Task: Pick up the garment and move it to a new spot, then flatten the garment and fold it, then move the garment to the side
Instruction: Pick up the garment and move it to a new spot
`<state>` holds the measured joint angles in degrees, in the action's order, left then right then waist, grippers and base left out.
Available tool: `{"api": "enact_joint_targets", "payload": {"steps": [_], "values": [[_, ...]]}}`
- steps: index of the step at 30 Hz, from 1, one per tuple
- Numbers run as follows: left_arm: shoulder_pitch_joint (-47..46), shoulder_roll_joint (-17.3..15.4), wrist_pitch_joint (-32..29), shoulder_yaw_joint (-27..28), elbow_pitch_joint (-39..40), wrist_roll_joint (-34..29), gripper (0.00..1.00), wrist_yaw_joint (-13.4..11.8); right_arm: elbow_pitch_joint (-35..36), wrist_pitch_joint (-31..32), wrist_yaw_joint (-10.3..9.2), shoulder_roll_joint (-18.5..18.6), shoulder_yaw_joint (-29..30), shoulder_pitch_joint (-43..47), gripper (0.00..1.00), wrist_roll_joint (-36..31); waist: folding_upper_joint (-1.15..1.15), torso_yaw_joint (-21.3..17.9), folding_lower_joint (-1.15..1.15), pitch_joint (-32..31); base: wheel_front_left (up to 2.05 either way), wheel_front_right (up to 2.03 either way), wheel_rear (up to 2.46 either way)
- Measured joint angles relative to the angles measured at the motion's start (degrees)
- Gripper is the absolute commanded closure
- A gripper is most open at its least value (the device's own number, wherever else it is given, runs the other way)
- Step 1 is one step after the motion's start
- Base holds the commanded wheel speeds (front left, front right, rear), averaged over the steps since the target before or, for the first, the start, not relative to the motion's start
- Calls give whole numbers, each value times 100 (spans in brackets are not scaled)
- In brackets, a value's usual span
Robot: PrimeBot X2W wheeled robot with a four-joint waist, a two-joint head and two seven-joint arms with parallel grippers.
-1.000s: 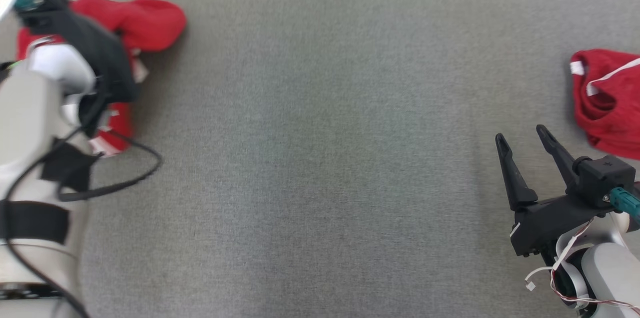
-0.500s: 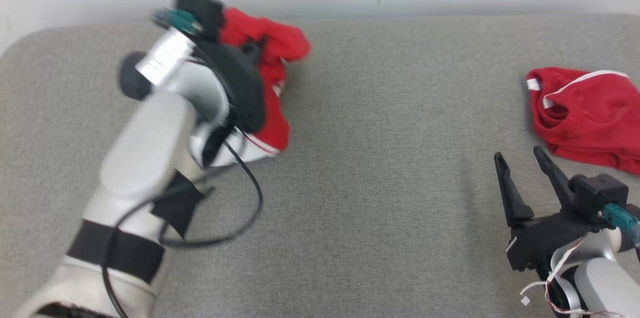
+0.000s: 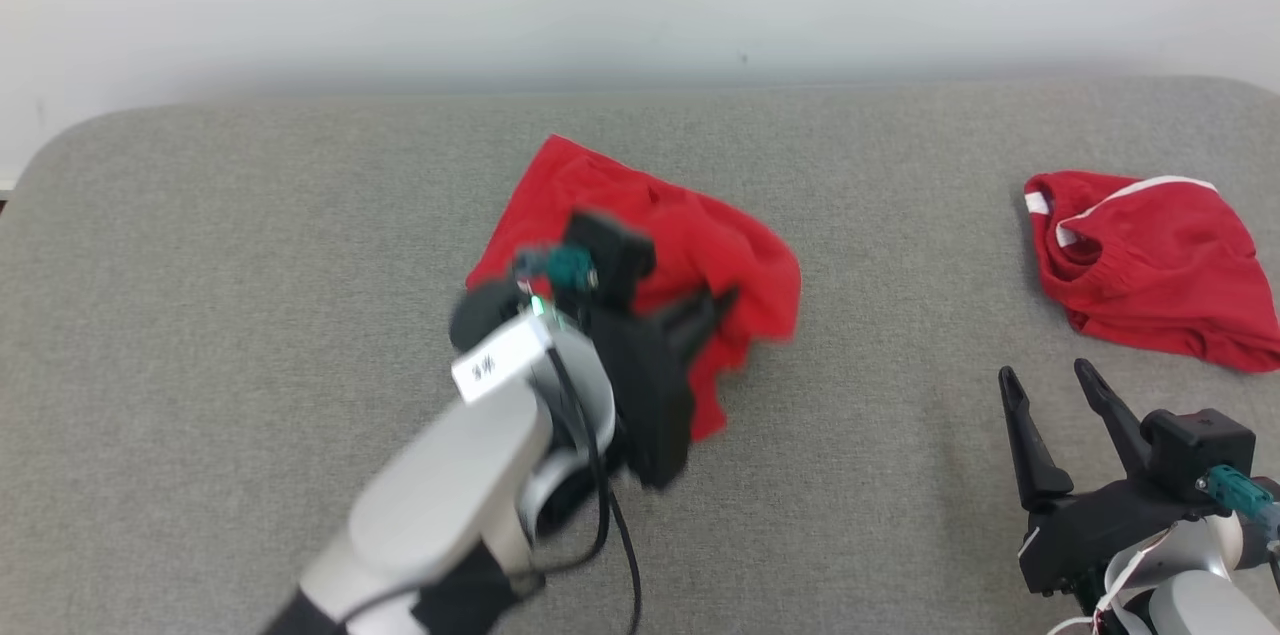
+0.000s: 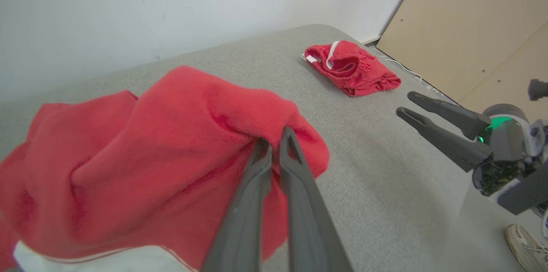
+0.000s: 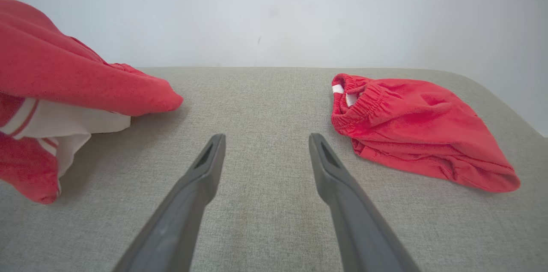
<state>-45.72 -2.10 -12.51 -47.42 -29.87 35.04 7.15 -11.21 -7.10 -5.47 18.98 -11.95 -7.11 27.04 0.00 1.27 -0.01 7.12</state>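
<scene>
A red garment (image 3: 650,205) with white trim hangs bunched over the middle of the grey padded table (image 3: 250,265). My left gripper (image 3: 712,303) is shut on a fold of it. The left wrist view shows the garment (image 4: 150,135) draped around the left gripper (image 4: 274,140), whose two fingers are pinched together in the cloth. My right gripper (image 3: 1047,380) rests open and empty at the lower right, clear of the cloth. In the right wrist view the right gripper (image 5: 265,139) points over bare table, and the garment (image 5: 64,75) hangs at the left.
A second red garment (image 3: 1150,255) with an elastic waistband lies crumpled at the table's right end, just beyond my right gripper. A pale wall runs behind the table. A wooden panel (image 4: 471,28) and a shoe (image 4: 526,242) show past the right edge.
The head camera has tilted up and shifted. My left arm has swung the held garment from the table's far left to its middle. The right gripper has shifted a little to the right, open.
</scene>
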Motion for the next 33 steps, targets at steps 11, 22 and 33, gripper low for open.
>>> {"api": "enact_joint_targets", "payload": {"steps": [11,22,33], "values": [[1382,-56,4,-775,191,611,100,0,11,-53,40,-81,-86,91,0,18,0,166,0,-88,0,0,0],[1506,-67,192,-1380,512,1194,0,-322,-26,-47,69,-101,-115,58,0,16,0,108,1,-35,0,0,0],[1225,-58,651,-1062,770,1191,0,-577,-224,-156,68,-120,-37,113,0,88,0,261,1,-231,0,0,0]]}}
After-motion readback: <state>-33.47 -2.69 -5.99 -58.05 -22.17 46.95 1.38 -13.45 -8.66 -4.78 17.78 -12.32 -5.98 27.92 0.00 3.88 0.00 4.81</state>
